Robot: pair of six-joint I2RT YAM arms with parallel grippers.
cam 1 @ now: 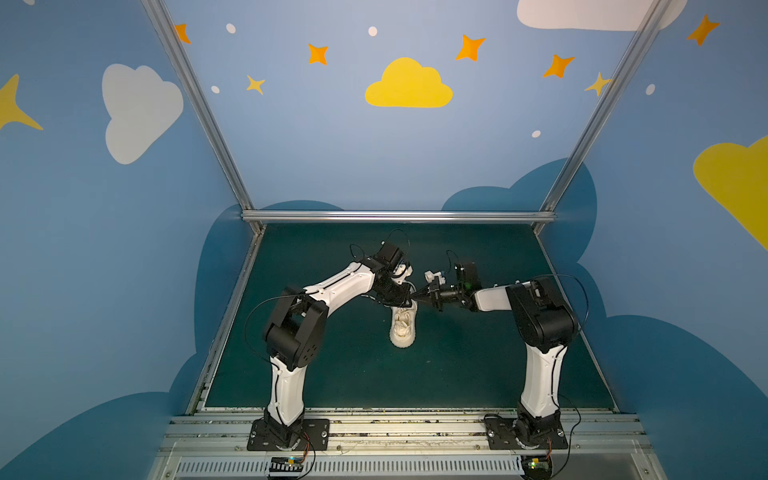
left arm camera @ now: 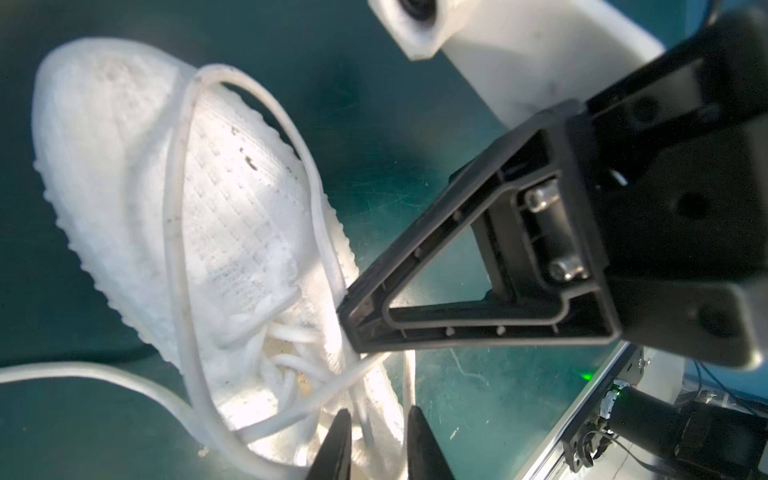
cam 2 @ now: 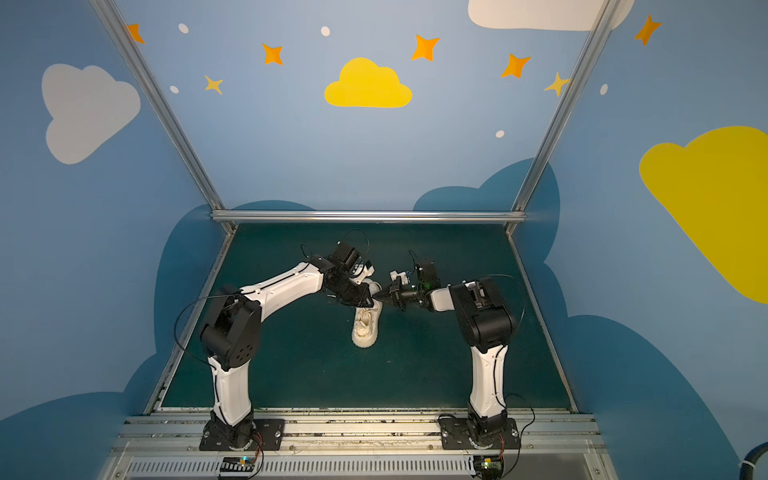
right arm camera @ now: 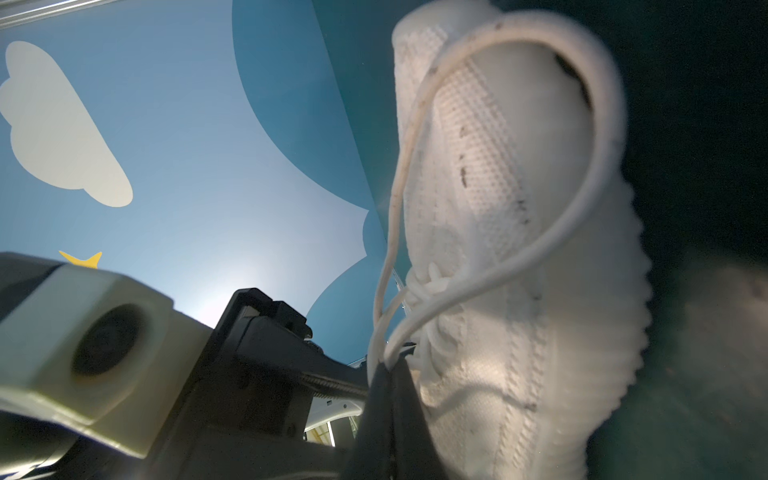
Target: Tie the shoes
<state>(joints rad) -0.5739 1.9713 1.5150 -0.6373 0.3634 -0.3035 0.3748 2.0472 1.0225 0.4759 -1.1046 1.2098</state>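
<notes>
The shoe [cam 1: 402, 332] [cam 2: 365, 332] is a cream-white knit sneaker lying on the green mat, toe toward the back edge. Both grippers meet just above its lacing. My right gripper [right arm camera: 388, 370] [cam 1: 415, 296] is shut on a long lace loop [right arm camera: 397, 195] [left arm camera: 172, 216] that arcs over the toe [left arm camera: 124, 166]. It shows as a black triangular finger [left arm camera: 415, 291] in the left wrist view. My left gripper [left arm camera: 378, 424] [cam 1: 407, 298] hangs over the shoe's lacing. Its jaws stand a little apart, with a blurred lace strand running through the gap. Another lace end [left arm camera: 83, 370] trails off across the mat.
The green mat [cam 1: 478, 361] is bounded by an aluminium rail [cam 1: 395, 216] at the back, slanted frame posts at both sides and a metal rail [cam 1: 395, 419] in front, where both arm bases are bolted. Blue painted walls stand all around.
</notes>
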